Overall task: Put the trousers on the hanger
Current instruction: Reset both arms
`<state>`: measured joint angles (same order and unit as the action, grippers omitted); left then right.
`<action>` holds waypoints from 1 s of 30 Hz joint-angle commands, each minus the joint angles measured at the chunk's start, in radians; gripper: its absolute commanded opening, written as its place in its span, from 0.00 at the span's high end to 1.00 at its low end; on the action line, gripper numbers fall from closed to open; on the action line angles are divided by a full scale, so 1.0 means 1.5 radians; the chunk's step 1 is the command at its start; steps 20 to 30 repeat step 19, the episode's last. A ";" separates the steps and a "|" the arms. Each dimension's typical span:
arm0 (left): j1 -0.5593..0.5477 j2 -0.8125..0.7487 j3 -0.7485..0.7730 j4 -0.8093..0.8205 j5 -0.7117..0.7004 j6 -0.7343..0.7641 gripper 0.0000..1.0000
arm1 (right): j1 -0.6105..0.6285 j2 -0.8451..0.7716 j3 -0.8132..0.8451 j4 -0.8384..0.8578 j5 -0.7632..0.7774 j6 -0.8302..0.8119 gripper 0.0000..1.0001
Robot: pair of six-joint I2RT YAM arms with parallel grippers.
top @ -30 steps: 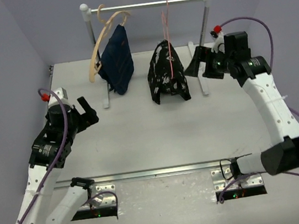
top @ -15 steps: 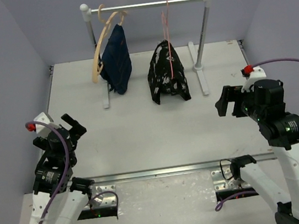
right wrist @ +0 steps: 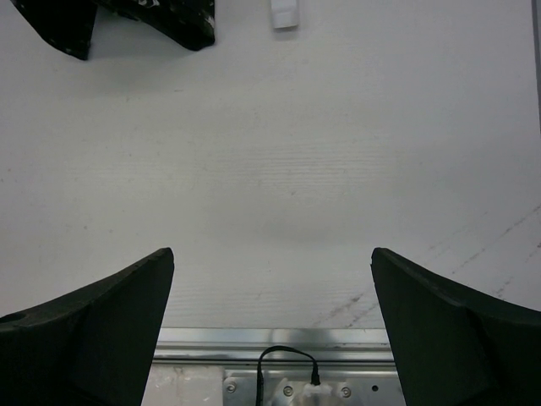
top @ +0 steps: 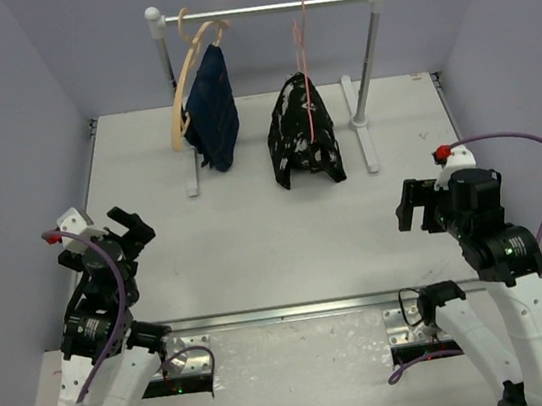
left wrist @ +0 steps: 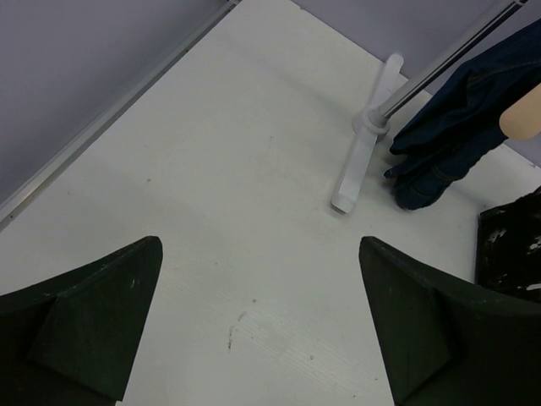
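Note:
The black, white-speckled trousers (top: 302, 133) hang draped over the thin pink hanger (top: 301, 52), which hooks on the rail at the back. Their lower edge shows in the right wrist view (right wrist: 127, 21) and in the left wrist view (left wrist: 511, 249). My left gripper (top: 131, 228) is open and empty, pulled back at the left side of the table. My right gripper (top: 410, 207) is open and empty, pulled back at the right. In each wrist view the gripper (left wrist: 258, 288) (right wrist: 270, 292) shows nothing held between its jaws.
A navy garment (top: 213, 110) hangs on a tan wooden hanger (top: 179, 85) at the rail's left; it also shows in the left wrist view (left wrist: 461, 135). The white clothes rack (top: 264, 8) stands on two feet (top: 365, 139). A metal strip (top: 286, 312) runs along the near edge.
Both arms have drawn back from the rack toward the near edge: the right gripper left the rack's right post, the left gripper moved down and left. The trousers stay hanging.

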<state>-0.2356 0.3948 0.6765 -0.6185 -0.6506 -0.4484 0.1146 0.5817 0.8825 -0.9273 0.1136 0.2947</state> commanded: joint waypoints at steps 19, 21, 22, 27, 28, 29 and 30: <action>-0.004 0.005 -0.005 0.040 -0.001 0.013 0.00 | -0.001 -0.012 -0.021 0.052 0.007 0.011 0.01; -0.004 0.005 -0.005 0.040 -0.001 0.013 0.00 | -0.001 -0.012 -0.021 0.052 0.007 0.011 0.01; -0.004 0.005 -0.005 0.040 -0.001 0.013 0.00 | -0.001 -0.012 -0.021 0.052 0.007 0.011 0.01; -0.004 0.005 -0.005 0.040 -0.001 0.013 0.00 | -0.001 -0.012 -0.021 0.052 0.007 0.011 0.01; -0.004 0.005 -0.005 0.040 -0.001 0.013 0.00 | -0.001 -0.012 -0.021 0.052 0.007 0.011 0.01; -0.004 0.005 -0.005 0.040 -0.001 0.013 0.00 | -0.001 -0.012 -0.021 0.052 0.007 0.011 0.01; -0.004 0.005 -0.005 0.040 -0.001 0.013 0.00 | -0.001 -0.012 -0.021 0.052 0.007 0.011 0.01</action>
